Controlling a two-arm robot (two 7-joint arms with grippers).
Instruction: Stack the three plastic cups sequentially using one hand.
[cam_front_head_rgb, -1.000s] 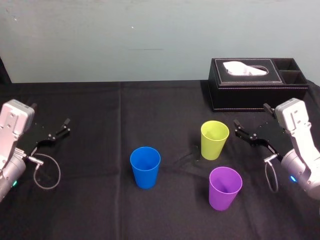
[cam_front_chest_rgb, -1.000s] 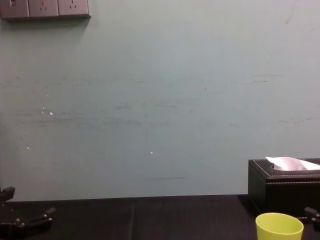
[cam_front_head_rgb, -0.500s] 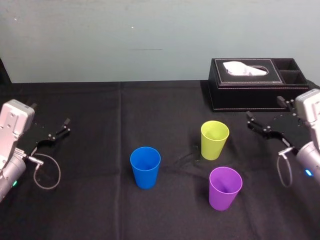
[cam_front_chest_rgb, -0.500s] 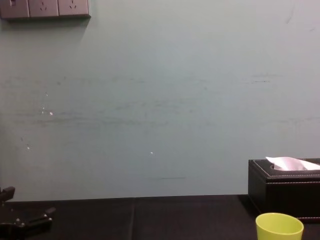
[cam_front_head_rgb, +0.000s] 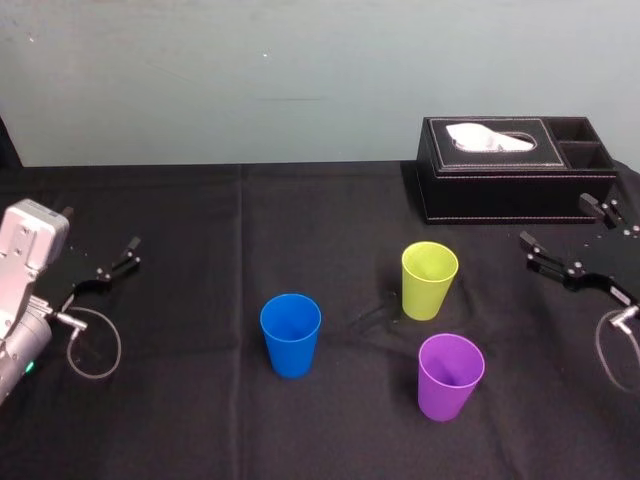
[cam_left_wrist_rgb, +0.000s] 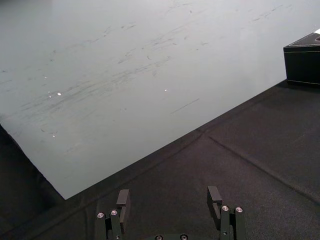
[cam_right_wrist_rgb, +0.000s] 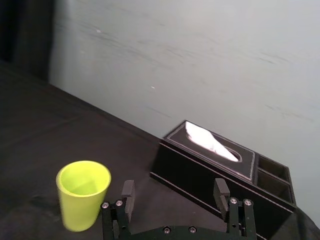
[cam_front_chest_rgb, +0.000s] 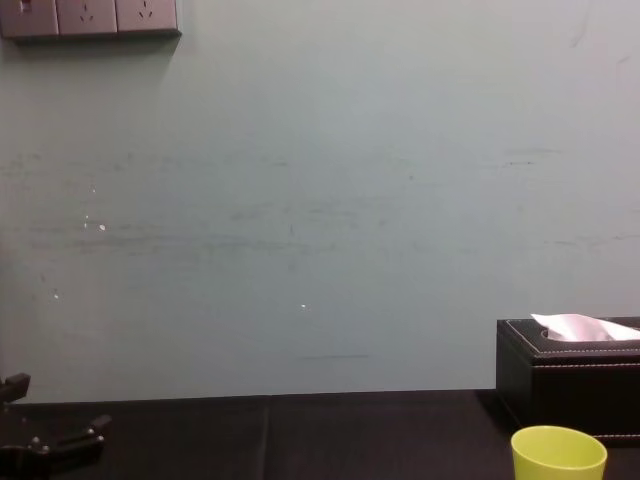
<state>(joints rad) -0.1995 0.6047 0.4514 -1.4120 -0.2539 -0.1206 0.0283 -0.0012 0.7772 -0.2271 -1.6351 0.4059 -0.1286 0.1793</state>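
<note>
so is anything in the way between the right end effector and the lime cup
Nothing visible does. The right end effector, open, sits right of the lime cup with bare black tablecloth between. The tissue box stands farther back, the purple cup nearer the robot, both off that line.

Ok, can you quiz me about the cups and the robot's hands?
1. True or false: the blue cup, the lime cup and the purple cup all stand upright and apart, none stacked.
2. Which one stands nearest the tissue box? A: blue cup. B: lime cup. C: purple cup.
3. Fill in: the left gripper and the right gripper both have their fingers ____.
Key: 1 true; 2 B; 3 open.
</note>
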